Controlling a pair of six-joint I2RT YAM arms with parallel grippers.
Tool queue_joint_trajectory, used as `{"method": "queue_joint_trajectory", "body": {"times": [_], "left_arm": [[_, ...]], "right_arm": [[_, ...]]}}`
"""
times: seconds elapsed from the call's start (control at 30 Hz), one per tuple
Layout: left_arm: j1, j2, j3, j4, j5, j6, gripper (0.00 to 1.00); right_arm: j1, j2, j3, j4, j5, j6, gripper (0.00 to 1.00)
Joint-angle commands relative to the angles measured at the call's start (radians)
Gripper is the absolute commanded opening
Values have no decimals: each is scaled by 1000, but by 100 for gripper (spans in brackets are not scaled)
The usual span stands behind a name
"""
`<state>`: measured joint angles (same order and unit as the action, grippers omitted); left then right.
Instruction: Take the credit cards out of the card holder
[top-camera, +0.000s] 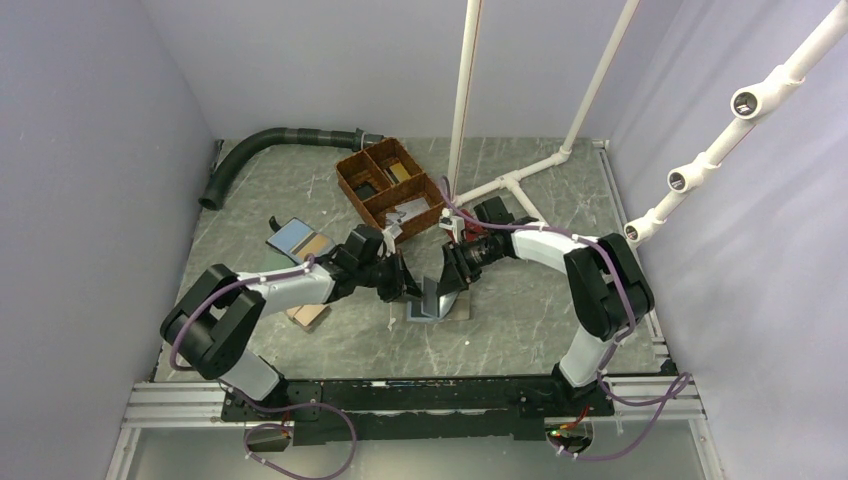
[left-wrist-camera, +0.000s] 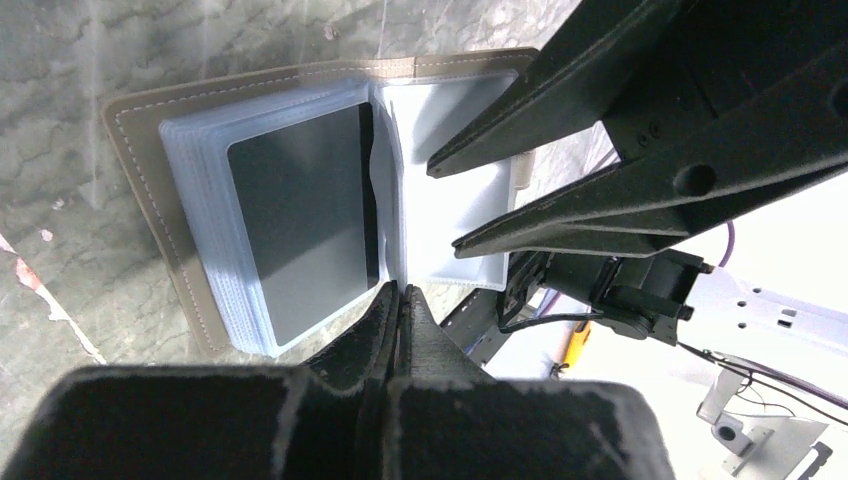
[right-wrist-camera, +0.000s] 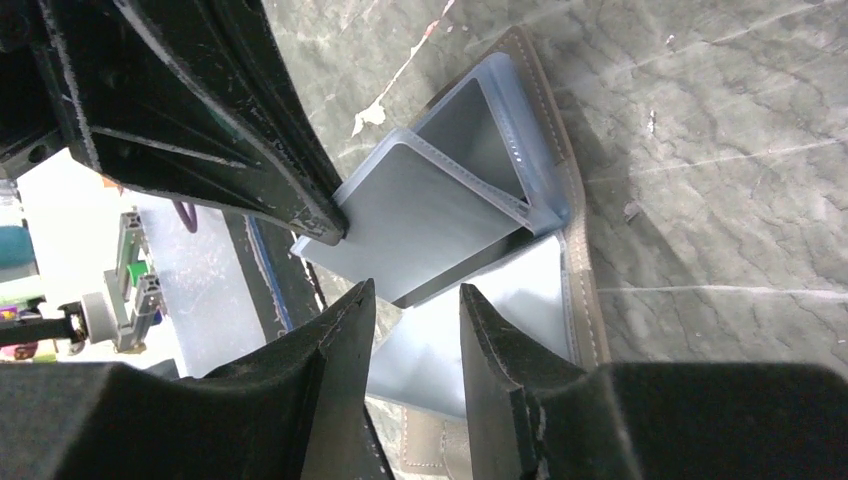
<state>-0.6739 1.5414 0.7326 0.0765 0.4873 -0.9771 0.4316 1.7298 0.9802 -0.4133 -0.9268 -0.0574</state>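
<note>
- The left gripper (left-wrist-camera: 400, 296), pressed together, pinches a sleeve (right-wrist-camera: 430, 215) edge and holds it upright.
- The right gripper (right-wrist-camera: 415, 300), fingers spread, is just to one side of that sleeve.
- The holder (top-camera: 440, 312) lies open just bases-side of the tray (top-camera: 345, 180), long axis left-right.
- A grey card (left-wrist-camera: 300, 230) fills one pocket.

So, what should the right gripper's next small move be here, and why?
Probably ease the right gripper in and close on the free edge of the lifted sleeve. The left gripper is shut on that sleeve, holding it up from the card holder, and the right jaws stand open right by its edge, gripping nothing.
</note>
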Motion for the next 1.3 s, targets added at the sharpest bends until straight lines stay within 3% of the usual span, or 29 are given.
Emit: {"method": "queue_joint_trajectory", "body": {"times": [0.0,0.23,0.67,1.27], "left_arm": [[4,-58,-9,125,30,-51,0],[4,-43,-48,106,11,-78,0],[10,51,5,88,41,-52,23],[16,146,92,-6,68,-4,21]], "right_arm": [[-4,9,-1,70,-14,55,39],[-7,63,8,70,26,119,40],[-7,113,16,50,29,106,41],[-15,94,8,55,6,106,41]]}}
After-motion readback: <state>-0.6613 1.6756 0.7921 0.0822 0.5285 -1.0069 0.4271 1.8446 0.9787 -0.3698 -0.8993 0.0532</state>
